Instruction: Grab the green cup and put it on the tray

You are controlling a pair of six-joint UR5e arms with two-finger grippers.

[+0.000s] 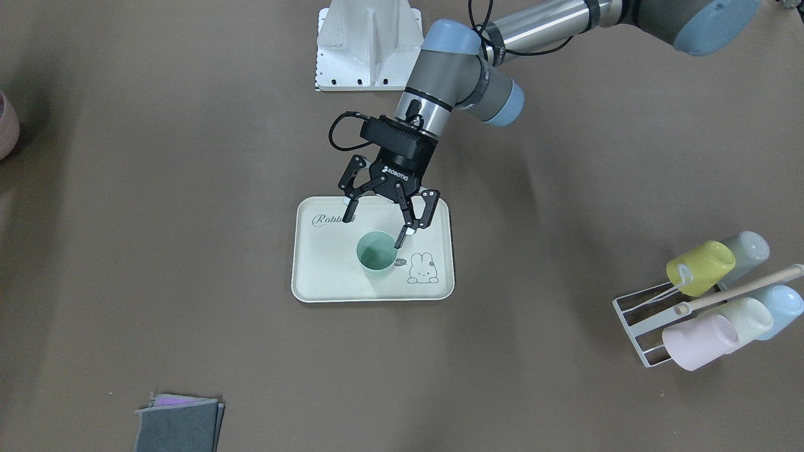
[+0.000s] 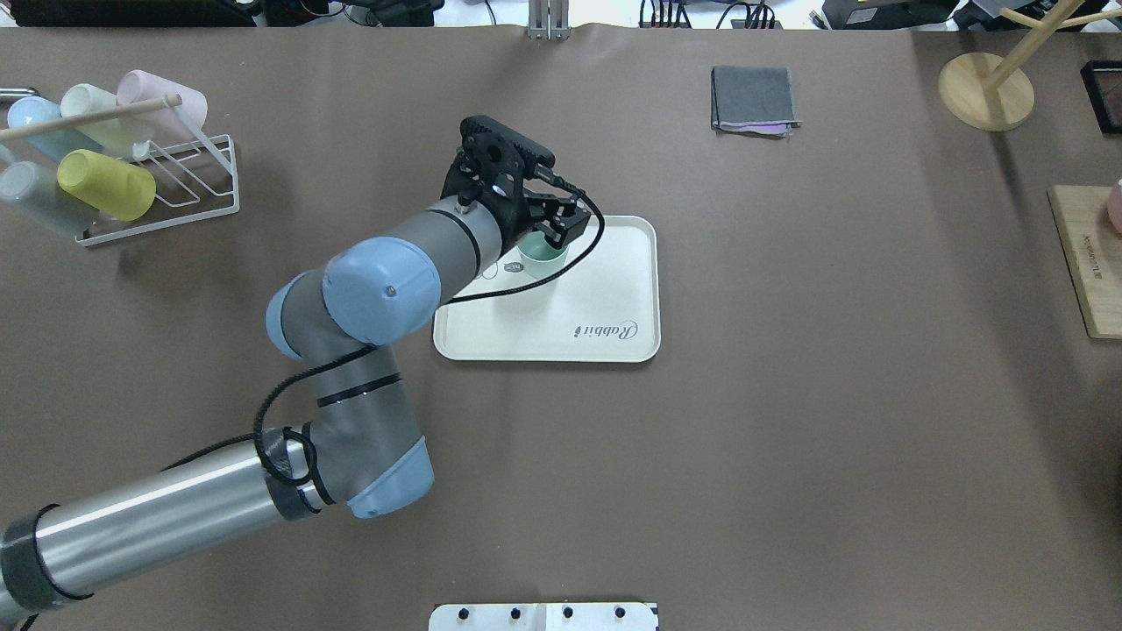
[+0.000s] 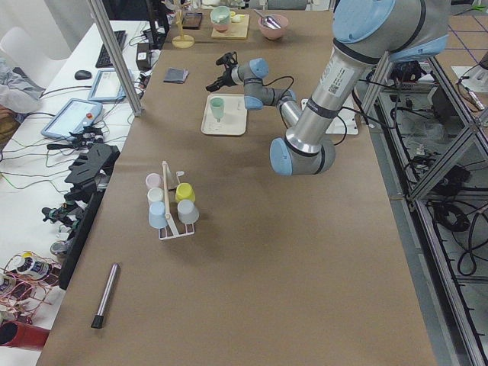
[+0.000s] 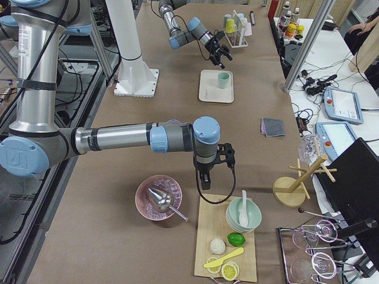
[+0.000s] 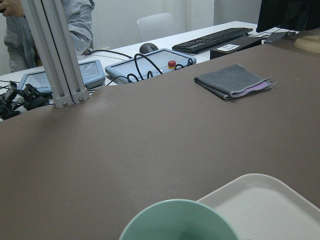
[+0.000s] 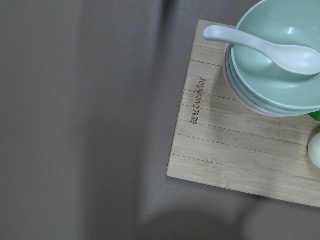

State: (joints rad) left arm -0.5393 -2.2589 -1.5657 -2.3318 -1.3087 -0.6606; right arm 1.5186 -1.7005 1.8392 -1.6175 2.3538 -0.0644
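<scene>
The green cup (image 1: 377,256) stands upright on the cream tray (image 1: 326,276), near its bunny drawing. It also shows in the overhead view (image 2: 542,258) and as a rim at the bottom of the left wrist view (image 5: 177,222). My left gripper (image 1: 377,226) is open and hangs just above and behind the cup, one finger to each side, not touching it. In the overhead view the left gripper (image 2: 526,223) partly hides the cup. My right gripper (image 4: 204,177) hovers over a wooden board far from the tray (image 4: 208,93); it is open.
A white wire rack (image 1: 634,320) holds several pastel cups, among them a yellow-green one (image 1: 698,267). A folded grey cloth (image 2: 754,98) lies beyond the tray. A wooden board (image 6: 240,150) carries stacked bowls (image 6: 280,75) and a spoon. A pink bowl (image 4: 157,198) stands beside it.
</scene>
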